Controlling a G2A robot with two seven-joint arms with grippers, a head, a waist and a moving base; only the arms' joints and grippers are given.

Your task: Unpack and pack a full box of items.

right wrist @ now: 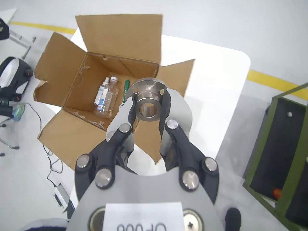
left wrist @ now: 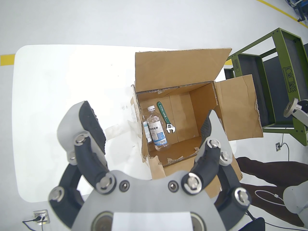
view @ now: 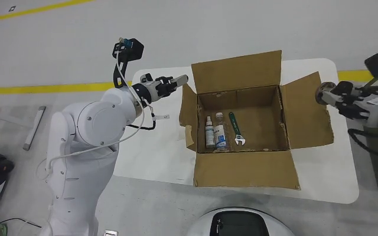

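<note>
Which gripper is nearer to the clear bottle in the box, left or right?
Left. The left gripper is open by the box flap nearest the clear bottle. The right gripper, shut on a metal flange, is beyond the opposite flap.

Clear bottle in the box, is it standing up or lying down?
Lying down: the clear bottle rests on its side on the floor of the box.

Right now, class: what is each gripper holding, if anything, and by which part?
The right gripper holds a metal flange by its cylindrical hub, clamped from both sides. The left gripper is open and holds nothing.
</note>
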